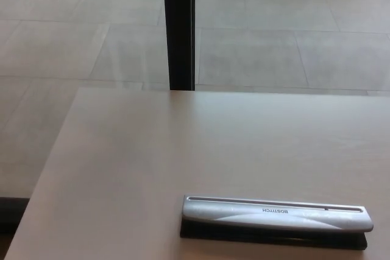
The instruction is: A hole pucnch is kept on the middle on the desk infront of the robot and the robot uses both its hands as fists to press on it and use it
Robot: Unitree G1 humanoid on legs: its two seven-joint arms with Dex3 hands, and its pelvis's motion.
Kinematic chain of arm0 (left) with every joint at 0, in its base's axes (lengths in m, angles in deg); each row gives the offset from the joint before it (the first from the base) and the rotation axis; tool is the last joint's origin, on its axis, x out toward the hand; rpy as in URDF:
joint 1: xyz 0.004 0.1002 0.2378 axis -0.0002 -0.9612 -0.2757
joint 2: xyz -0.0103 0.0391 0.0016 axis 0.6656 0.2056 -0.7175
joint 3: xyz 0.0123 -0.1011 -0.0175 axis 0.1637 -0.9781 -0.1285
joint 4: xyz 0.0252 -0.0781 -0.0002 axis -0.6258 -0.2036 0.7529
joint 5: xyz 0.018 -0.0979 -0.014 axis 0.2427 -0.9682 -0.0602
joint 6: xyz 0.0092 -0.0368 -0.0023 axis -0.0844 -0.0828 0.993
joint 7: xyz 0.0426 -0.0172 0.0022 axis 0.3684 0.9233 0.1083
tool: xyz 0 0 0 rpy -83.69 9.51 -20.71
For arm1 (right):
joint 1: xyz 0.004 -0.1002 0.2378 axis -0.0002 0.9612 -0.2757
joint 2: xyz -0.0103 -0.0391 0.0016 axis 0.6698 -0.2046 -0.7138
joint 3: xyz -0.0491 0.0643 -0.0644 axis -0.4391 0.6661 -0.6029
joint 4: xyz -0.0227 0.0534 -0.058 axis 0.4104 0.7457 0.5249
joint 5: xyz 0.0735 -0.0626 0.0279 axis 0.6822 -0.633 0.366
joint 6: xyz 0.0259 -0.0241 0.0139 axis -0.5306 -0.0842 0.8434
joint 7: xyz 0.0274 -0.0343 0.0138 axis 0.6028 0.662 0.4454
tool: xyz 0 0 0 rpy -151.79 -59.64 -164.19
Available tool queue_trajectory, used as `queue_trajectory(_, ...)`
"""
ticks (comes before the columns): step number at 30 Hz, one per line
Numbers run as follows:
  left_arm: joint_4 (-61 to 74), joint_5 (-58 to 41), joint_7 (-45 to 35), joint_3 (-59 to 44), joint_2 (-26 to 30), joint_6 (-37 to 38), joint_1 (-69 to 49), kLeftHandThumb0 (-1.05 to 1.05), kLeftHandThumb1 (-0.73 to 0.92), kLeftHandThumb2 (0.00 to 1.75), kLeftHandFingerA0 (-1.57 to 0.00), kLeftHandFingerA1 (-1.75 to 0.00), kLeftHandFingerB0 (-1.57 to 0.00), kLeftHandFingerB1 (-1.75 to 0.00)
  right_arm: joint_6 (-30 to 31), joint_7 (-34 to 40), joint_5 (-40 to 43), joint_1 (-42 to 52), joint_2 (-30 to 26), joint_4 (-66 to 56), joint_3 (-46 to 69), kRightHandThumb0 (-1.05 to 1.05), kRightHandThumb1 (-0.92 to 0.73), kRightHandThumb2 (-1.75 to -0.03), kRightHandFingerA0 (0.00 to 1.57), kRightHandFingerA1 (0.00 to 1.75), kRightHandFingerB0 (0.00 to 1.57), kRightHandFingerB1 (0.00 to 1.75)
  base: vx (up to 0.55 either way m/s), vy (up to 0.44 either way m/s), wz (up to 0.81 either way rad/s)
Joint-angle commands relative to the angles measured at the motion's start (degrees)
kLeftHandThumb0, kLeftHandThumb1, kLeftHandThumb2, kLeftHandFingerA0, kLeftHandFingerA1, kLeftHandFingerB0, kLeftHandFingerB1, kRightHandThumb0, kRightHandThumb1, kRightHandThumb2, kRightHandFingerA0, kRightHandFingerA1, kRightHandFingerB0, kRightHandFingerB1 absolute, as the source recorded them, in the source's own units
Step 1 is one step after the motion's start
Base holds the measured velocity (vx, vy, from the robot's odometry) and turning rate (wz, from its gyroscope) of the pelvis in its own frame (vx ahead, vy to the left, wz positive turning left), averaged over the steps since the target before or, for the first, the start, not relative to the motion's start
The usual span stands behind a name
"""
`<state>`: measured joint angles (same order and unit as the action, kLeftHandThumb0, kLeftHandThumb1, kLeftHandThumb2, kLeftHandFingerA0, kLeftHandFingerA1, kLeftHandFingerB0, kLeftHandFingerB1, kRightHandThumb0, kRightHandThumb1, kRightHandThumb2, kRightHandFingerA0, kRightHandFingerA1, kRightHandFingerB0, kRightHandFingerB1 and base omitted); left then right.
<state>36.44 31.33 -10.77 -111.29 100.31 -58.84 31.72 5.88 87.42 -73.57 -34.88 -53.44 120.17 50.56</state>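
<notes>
Hole punch (277,218) lies near the desk (122,168) edge, no hand visible so you cannot tell their state; uneven fists may tip it.

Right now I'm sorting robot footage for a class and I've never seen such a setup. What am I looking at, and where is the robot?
This single picture comes from a camera on a humanoid robot's head, looking down at its workspace. Neither of the robot's hands shows, so nothing is held. On the pale desk lies a long silver hole punch with a black base, near the front edge and towards the picture's right. Its lettering reads upside down from here. Beyond the desk are a tiled floor and a dark upright post.
</notes>
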Motion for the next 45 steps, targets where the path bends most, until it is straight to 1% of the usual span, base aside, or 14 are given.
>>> queue_trajectory(1, 8.0, -13.6, 11.4, -16.5, 0.1, -2.3, 2.1, -0.31, 0.60, 0.58, -1.00, -0.71, -0.79, -0.56, -2.3, 4.9, 24.4, -8.3, -7.9, 6.7, 23.8, -0.53, -0.75, -0.63, 0.56, 0.67, 0.36, 0.46, 0.00, 0.000, 0.00)
queue_trajectory(4, 10.0, -12.3, 11.6, -17.2, 0.9, 1.6, 4.6, -0.33, 0.61, 0.58, -0.98, -0.68, -0.79, -0.56, -3.1, 4.1, 27.3, -12.0, -10.7, 5.7, 28.6, -0.47, -0.76, -0.62, 0.48, 0.68, 0.30, 0.50, 0.00, 0.000, 0.00)
queue_trajectory(5, 12.8, -12.7, 11.4, -17.8, 1.5, 2.8, 7.2, -0.36, 0.64, 0.59, -1.02, -0.67, -0.71, -0.51, -2.5, 6.1, 26.8, -14.0, -12.2, 1.7, 29.1, -0.46, -0.77, -0.62, 0.92, 0.78, 0.34, 0.46, 0.00, 0.000, 0.00)
queue_trajectory(7, 16.8, -12.8, 12.3, -18.8, 2.0, 0.9, 9.8, -0.31, 0.65, 0.60, -1.05, -0.60, -0.64, -0.47, -3.4, 7.6, 24.7, -16.0, -13.5, 0.0, 29.0, -0.42, -0.80, -0.63, 0.98, 0.82, 0.44, 0.49, 0.00, 0.000, 0.00)
queue_trajectory(12, 29.6, -13.1, 10.7, -18.0, 4.3, 0.0, 21.7, -0.19, 0.67, 0.68, -1.00, -0.84, -0.75, -0.57, -5.5, 7.6, 22.8, -24.1, -15.4, -10.3, 28.6, -0.28, -0.64, -0.99, 1.10, 1.69, 0.89, 0.84, 0.00, 0.000, 0.00)
queue_trajectory(13, 37.9, -14.1, 9.0, -16.0, 3.1, 0.0, 23.8, -0.19, 0.75, 0.76, -0.87, -1.36, -0.76, -0.70, -5.3, 7.6, 22.2, -25.9, -13.3, -17.4, 26.8, -0.35, -0.54, -1.06, 1.33, 1.57, 0.87, 1.01, 0.00, 0.000, 0.00)
queue_trajectory(17, 58.6, -15.0, 13.8, -10.8, -1.8, -7.2, 30.2, -0.20, 0.82, 0.70, -0.83, -1.70, -0.71, -0.87, -2.0, 7.6, 24.6, -29.0, -7.3, -35.8, 22.5, -0.41, -0.64, -0.91, 1.13, 1.75, 0.83, 1.14, 0.00, 0.000, 0.00)
queue_trajectory(18, 62.2, -15.4, 14.6, -9.3, -3.2, -7.6, 31.7, -0.12, 0.80, 0.79, -0.82, -1.75, -0.70, -0.92, -0.7, 7.2, 25.4, -29.0, -6.6, -38.8, 21.6, -0.43, -0.41, -0.98, 1.37, 1.33, 1.00, 0.92, 0.00, 0.000, 0.00)
queue_trajectory(20, 67.5, -14.6, 15.0, -6.6, -5.0, -8.8, 33.1, -0.11, 0.78, 0.83, -0.74, -1.75, -0.66, -0.97, 3.8, 8.6, 28.3, -30.0, -4.2, -46.6, 19.1, -0.44, -0.68, -0.85, 1.10, 1.75, 0.77, 1.10, 0.00, 0.000, 0.00)
queue_trajectory(27, 78.2, -19.2, 13.0, 7.3, -15.9, -12.1, 37.5, -0.09, 0.80, 1.05, -0.87, -1.75, -0.57, -1.33, 7.8, 7.6, 20.7, -26.9, 5.4, -67.8, -0.2, -0.43, -0.53, -1.09, 1.31, 1.37, 0.88, 1.04, 0.00, 0.000, 0.00)
queue_trajectory(30, 78.3, -16.5, 9.4, 11.0, -16.0, -12.5, 36.4, -0.12, 0.72, 1.08, -0.86, -1.75, -0.57, -1.41, 8.8, 7.2, 19.6, -25.7, 7.9, -71.0, -4.3, -0.35, -0.58, -1.12, 1.27, 1.38, 0.83, 1.03, 0.00, 0.000, 0.00)
queue_trajectory(31, 77.5, -16.0, 5.3, 15.3, -16.1, -12.9, 35.7, -0.17, 0.63, 1.13, -0.91, -1.75, -0.73, -1.31, 9.4, 7.1, 17.3, -24.5, 11.0, -72.4, -9.1, -0.19, -0.67, -1.05, 1.03, 1.75, 0.76, 1.20, 0.00, 0.000, 0.00)
queue_trajectory(36, 73.1, -12.7, -1.1, 24.8, -18.3, -11.9, 32.8, -0.18, 0.63, 1.17, -0.96, -1.75, -0.75, -1.33, 8.5, 1.8, 15.3, -19.7, 17.3, -71.3, -18.8, -0.14, -0.70, -1.04, 1.23, 1.75, 0.73, 1.16, 0.00, 0.000, 0.00)
queue_trajectory(45, 68.3, -9.7, 2.6, 33.6, -24.7, -15.5, 26.4, -0.24, 0.73, 0.97, -0.89, -1.75, -0.64, -1.34, 7.8, -3.6, 10.2, -12.3, 18.3, -68.5, -30.0, -0.26, -0.74, -0.97, 1.01, 1.75, 0.57, 1.38, 0.00, 0.000, 0.00)
